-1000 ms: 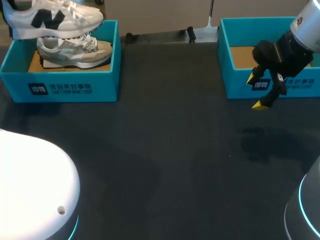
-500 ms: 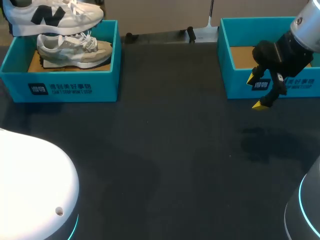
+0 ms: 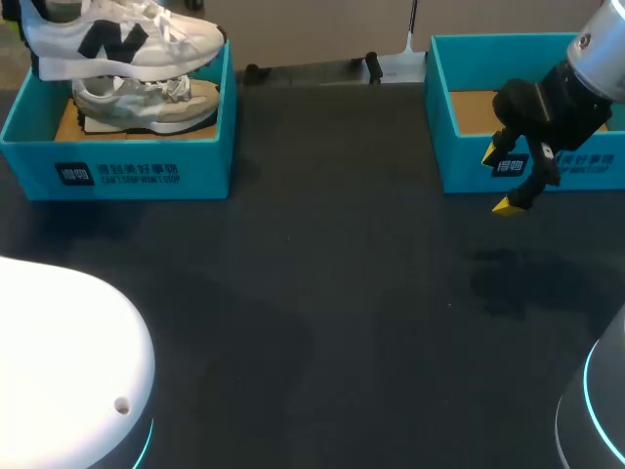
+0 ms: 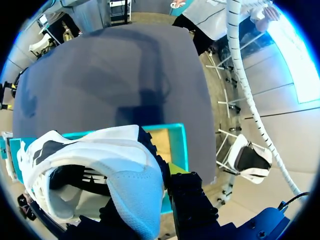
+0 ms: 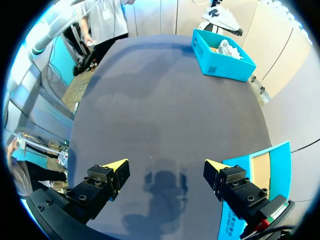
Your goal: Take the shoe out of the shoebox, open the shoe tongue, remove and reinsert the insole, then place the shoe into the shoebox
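The white shoe (image 3: 122, 44) is held aloft just over the left shoebox (image 3: 137, 174), pinched at its heel end by the left pincer (image 4: 137, 187). Its long axis is laid along the box, toe toward the middle of the counter (image 3: 322, 293). The right pincer (image 5: 165, 172), spread and empty, is kept well apart beside the other shoebox (image 3: 464, 166).

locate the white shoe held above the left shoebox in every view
Head view: white shoe at the far left, above the teal shoebox.
Left wrist view: white shoe close up, covering most of the box.
Right wrist view: white shoe tiny, far across the table, above the same box.
Shared landmark: the teal shoebox beneath it.
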Controlling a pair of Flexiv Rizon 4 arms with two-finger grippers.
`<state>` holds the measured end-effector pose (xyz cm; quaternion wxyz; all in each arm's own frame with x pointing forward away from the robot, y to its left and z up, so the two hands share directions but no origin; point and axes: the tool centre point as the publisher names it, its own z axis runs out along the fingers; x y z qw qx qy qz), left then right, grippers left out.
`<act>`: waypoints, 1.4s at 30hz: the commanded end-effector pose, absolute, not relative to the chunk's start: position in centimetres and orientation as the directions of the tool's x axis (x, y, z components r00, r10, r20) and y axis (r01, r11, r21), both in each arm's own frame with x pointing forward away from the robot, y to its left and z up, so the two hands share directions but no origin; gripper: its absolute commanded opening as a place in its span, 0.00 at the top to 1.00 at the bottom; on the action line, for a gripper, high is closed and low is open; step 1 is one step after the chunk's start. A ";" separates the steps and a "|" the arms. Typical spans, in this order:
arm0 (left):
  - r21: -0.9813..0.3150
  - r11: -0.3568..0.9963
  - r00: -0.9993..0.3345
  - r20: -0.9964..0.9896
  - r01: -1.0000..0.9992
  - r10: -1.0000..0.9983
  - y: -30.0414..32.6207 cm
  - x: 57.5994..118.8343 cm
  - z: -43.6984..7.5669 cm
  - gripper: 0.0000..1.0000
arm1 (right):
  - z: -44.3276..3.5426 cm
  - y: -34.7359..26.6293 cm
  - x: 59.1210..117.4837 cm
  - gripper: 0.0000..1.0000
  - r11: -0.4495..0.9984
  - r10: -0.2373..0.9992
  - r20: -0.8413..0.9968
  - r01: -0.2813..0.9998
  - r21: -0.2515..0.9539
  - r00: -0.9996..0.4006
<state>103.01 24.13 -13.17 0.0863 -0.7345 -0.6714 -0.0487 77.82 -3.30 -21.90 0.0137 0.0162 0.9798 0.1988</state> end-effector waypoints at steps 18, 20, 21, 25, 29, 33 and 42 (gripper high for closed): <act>0.065 0.003 -0.019 0.247 0.998 0.969 17.0 90.8 -10.9 1.00 | -22.0 -3.3 77.8 0.00 0.921 0.037 -0.020 0.027 0.388 -0.999; 0.099 0.012 -0.037 0.260 0.995 0.965 16.5 89.9 -10.9 1.00 | -22.0 -3.3 77.8 0.00 0.921 0.037 -0.020 0.027 0.388 -0.999; 0.099 0.014 -0.040 0.263 0.995 0.964 16.1 89.2 -11.0 1.00 | -22.0 -3.3 77.8 0.00 0.921 0.037 -0.020 0.027 0.388 -0.999; 0.116 0.020 -0.051 0.269 0.993 0.962 15.1 87.2 -10.9 1.00 | -22.0 -3.3 77.8 0.00 0.921 0.037 -0.020 0.027 0.388 -0.999; 0.112 0.017 -0.046 0.267 0.994 0.963 13.8 85.2 -11.1 1.00 | -22.0 -3.3 77.8 0.00 0.921 0.037 -0.020 0.027 0.388 -0.999; 0.095 0.022 -0.047 0.269 0.995 0.962 12.1 83.5 -11.6 1.00 | -22.0 -3.3 77.8 0.00 0.921 0.037 -0.020 0.027 0.388 -0.999; 0.055 0.039 -0.051 0.251 0.998 0.967 8.5 80.0 -12.8 1.00 | -22.0 -3.3 77.8 0.00 0.921 0.037 -0.020 0.027 0.388 -0.999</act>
